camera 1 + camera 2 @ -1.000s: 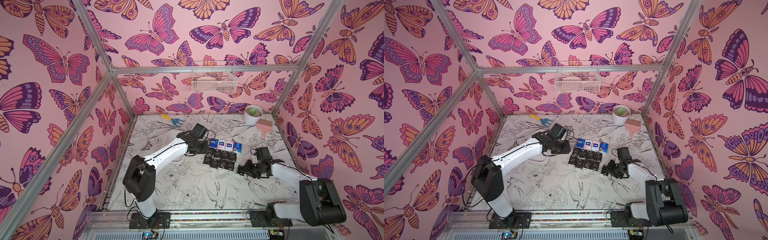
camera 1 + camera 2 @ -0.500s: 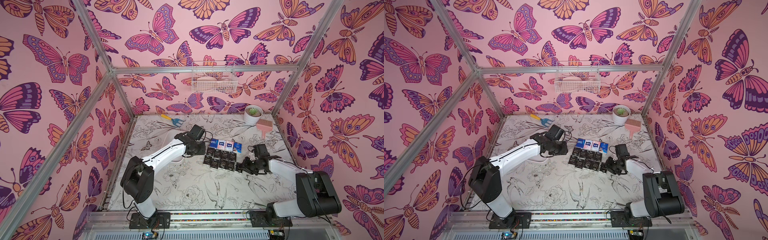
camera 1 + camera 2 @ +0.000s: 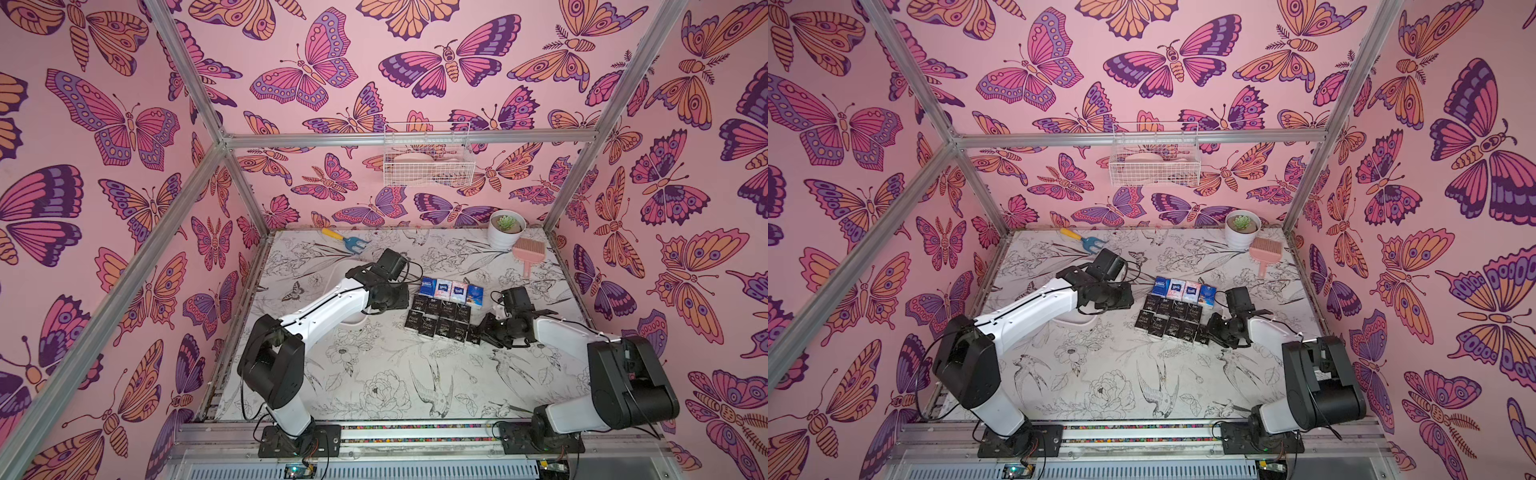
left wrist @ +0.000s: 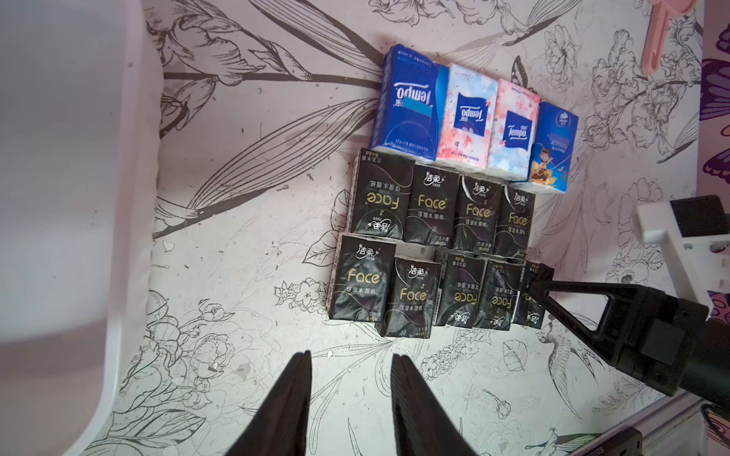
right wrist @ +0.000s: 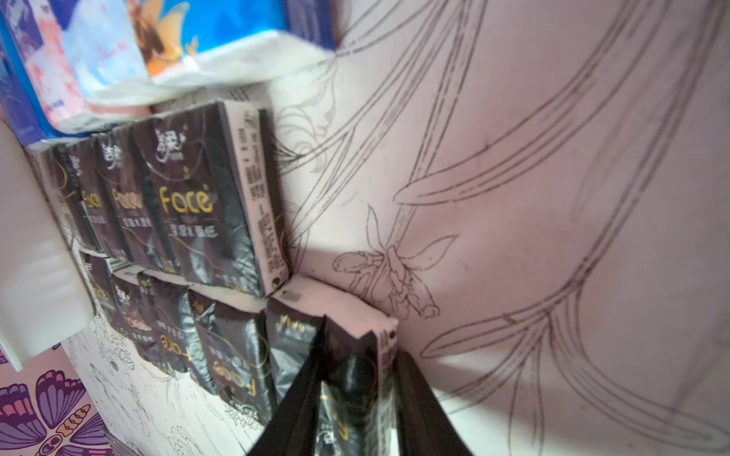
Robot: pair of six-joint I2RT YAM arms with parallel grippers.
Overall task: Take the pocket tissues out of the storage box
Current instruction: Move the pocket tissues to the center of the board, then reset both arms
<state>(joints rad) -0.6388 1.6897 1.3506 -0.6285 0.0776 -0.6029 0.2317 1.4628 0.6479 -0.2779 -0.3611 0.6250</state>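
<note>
The pocket tissues point(image 3: 444, 311) point(image 3: 1177, 309) lie flat on the table in three tight rows: coloured packets at the back and black ones point(image 4: 434, 237) point(image 5: 189, 221) in front. My right gripper point(image 3: 482, 330) point(image 3: 1210, 330) point(image 5: 361, 343) is shut on a black packet point(image 5: 355, 375) at the right end of the front row, resting on the table. My left gripper point(image 4: 351, 359) point(image 3: 399, 297) is open and empty, just left of the rows. The white storage box point(image 4: 118, 197) point(image 3: 360, 320) lies under the left arm, mostly hidden; what shows of its inside is bare.
A white plant pot point(image 3: 505, 232) and a pink brush point(image 3: 528, 253) stand at the back right. A small blue and yellow rake point(image 3: 349, 241) lies at the back left. A wire basket point(image 3: 428, 162) hangs on the back wall.
The right gripper has carried its black packet slightly left and back to the end of the front row. The left gripper has drawn a little left, away from the packets.
</note>
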